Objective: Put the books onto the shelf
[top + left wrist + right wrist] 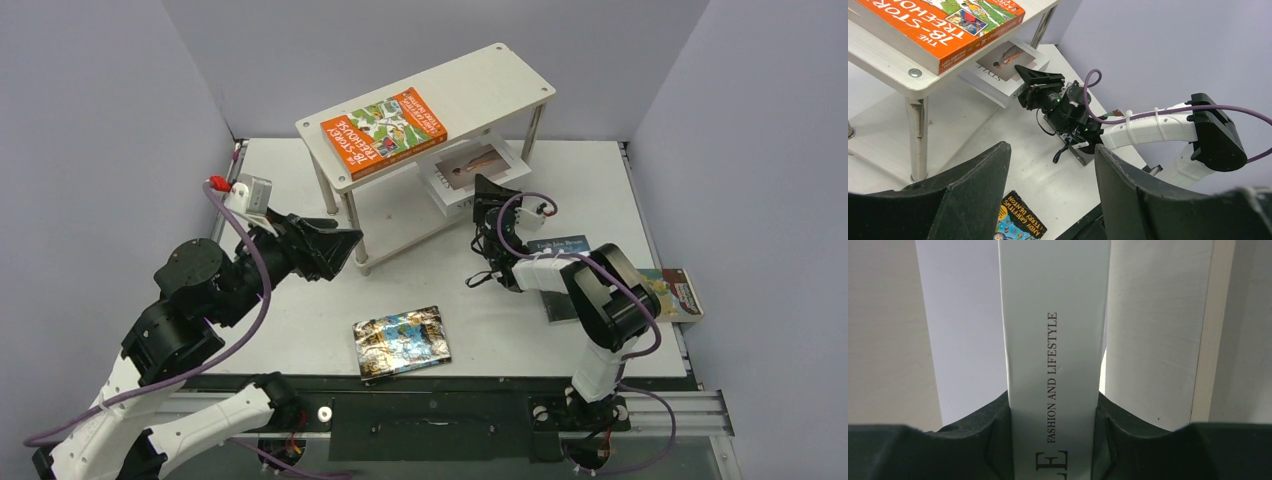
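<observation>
Between right fingers (pixel 973 440), white book (pixel 1053 340) pinched, apparently on shelf (pixel 490 80)

High rear overview; both wrists toward shelf (pixel 490 80)

White links (pixel 545 272), black joints (pixel 190 265), purple cables (pixel 1148 114), black end effectors (pixel 350 252)

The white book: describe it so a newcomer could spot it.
Start at the white two-tier shelf at the back of the table. An orange book lies on its top board; below that board, the right gripper clamps the white book. It alone has a white cover with a figure photo and FASHION AND LIFESTYLE on its spine.
</observation>
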Motion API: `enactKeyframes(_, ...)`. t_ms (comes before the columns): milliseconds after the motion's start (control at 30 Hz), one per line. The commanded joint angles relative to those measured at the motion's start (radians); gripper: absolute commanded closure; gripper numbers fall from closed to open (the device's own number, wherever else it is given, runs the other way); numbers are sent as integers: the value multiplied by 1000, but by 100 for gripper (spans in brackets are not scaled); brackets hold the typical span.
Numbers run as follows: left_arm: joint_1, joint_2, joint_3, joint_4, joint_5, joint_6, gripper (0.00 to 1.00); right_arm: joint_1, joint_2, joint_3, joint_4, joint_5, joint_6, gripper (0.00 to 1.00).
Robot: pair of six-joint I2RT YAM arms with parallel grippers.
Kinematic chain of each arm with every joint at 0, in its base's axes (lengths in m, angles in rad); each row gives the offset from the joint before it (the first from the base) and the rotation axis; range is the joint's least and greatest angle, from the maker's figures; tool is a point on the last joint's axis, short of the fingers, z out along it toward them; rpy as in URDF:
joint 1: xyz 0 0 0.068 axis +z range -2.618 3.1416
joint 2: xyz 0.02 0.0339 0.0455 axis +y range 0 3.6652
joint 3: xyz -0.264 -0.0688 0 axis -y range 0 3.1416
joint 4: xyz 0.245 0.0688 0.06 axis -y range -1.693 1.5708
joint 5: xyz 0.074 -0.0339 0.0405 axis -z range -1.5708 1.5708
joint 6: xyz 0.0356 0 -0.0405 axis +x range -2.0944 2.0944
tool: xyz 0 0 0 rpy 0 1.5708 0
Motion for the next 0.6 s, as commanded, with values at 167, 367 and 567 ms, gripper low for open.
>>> enactKeyframes(167,4,10,6,-19,-47,-3,40,18,13,105,-116,134,37,92)
enactKeyframes(367,5,10,3,-16,-54,-2,40,23,61,154,-210,72,55,56)
enactKeyframes(567,5,5,-1,-20,-54,-5,40,24,33,137,-333,61,53,42)
